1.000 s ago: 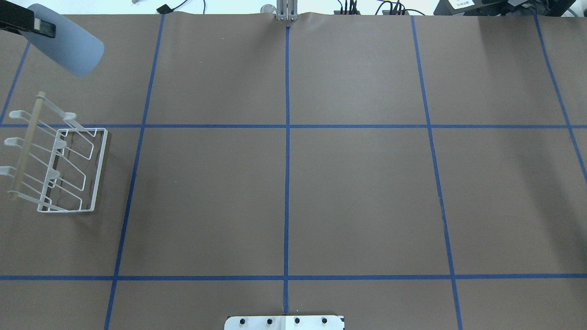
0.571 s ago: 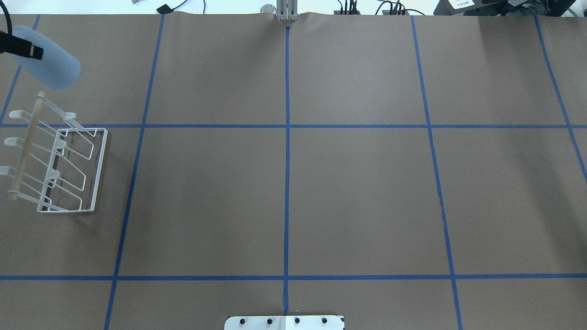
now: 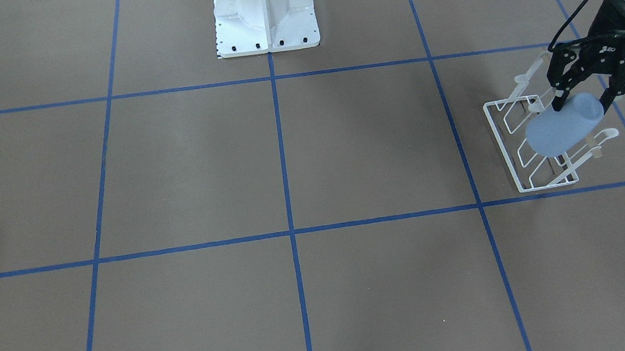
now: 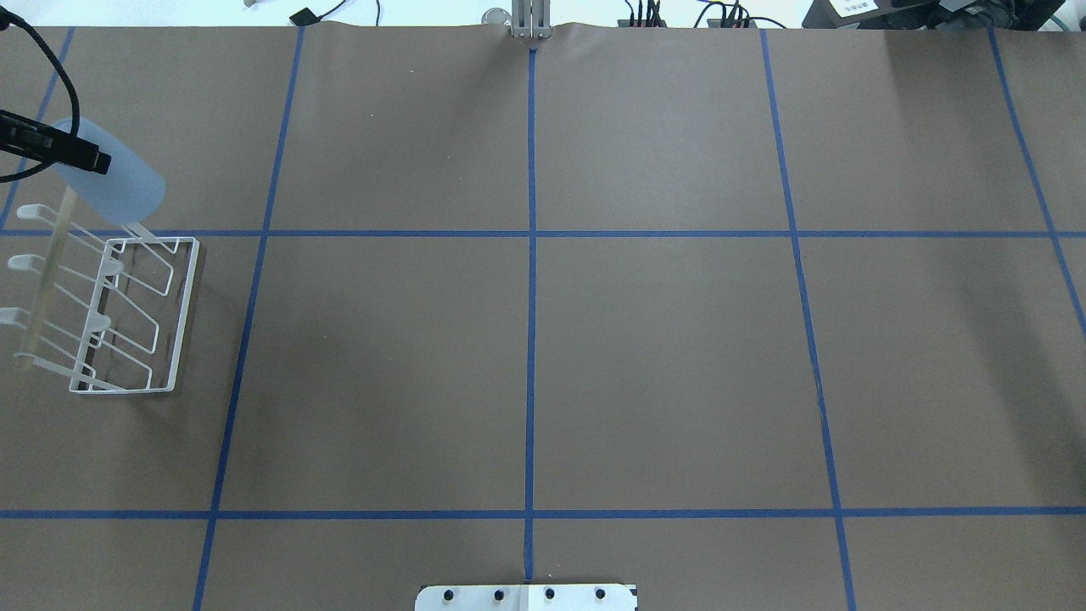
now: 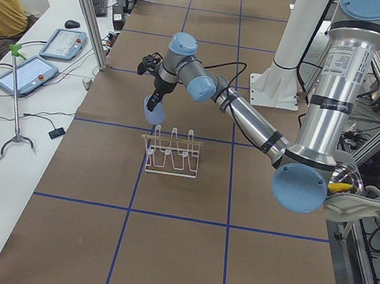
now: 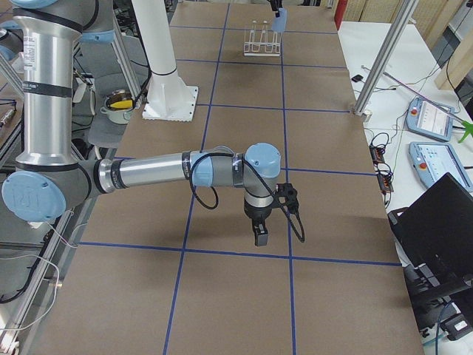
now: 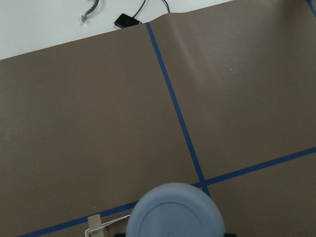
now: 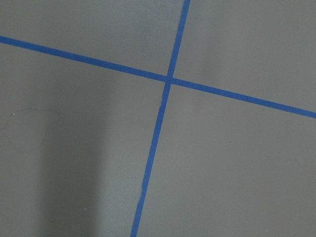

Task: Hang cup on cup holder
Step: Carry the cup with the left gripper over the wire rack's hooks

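Shows, by the left edge of the table (image 4: pixel 594 382), the left gripper (image 3: pixel 583 104), largely cut off in the overhead view, jaws pinching the narrow end of the cup (image 3: pixel 559 131). Holds the cup tilted in the air, rim lower, over the far end of the cup holder (image 4: pixel 185 314), hiding the rod's far tip; leaves contact with any prong unclear. Shows the right gripper (image 6: pixel 261 237) over the right half, out of the overhead view, pointed down, jaw state impossible to tell.

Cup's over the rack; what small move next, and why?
Likely lower the left gripper slightly along its tilt: it grips the cup near the base, mouth angled down over the far end of the rack, seemingly not yet slid onto a prong.
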Motion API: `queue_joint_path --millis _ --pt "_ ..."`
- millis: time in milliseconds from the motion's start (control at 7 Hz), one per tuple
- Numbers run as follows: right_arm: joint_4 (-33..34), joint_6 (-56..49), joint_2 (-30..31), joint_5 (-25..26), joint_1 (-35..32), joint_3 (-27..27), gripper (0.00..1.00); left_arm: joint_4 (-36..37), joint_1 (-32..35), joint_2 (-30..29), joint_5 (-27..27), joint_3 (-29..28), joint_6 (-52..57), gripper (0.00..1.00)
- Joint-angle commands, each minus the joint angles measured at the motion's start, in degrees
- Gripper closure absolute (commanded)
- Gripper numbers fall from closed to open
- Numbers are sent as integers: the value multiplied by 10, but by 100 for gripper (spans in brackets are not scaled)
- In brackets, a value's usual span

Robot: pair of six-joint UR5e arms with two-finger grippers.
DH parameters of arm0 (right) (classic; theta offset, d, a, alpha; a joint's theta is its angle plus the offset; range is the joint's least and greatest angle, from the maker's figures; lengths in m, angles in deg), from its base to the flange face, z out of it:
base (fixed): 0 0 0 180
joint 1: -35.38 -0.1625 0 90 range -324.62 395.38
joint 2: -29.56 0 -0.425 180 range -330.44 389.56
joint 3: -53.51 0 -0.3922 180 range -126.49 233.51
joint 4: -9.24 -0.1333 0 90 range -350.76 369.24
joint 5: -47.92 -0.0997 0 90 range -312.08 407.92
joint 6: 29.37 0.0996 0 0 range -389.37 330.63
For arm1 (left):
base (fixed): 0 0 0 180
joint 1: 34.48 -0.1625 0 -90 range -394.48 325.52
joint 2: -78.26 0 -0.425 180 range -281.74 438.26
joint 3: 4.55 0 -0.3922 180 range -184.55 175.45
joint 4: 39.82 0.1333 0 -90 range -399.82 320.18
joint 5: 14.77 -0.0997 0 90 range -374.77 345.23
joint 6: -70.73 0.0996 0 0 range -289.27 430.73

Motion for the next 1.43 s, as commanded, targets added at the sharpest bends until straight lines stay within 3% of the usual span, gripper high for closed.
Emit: queue_joint_path --millis 0,1286 --pt "0 3 1 -1 0 0 0 5 -7 2 -6 -2 0 100" --pt "0 7 1 -2 0 0 0 5 -53 29 -46 -14 -4 100"
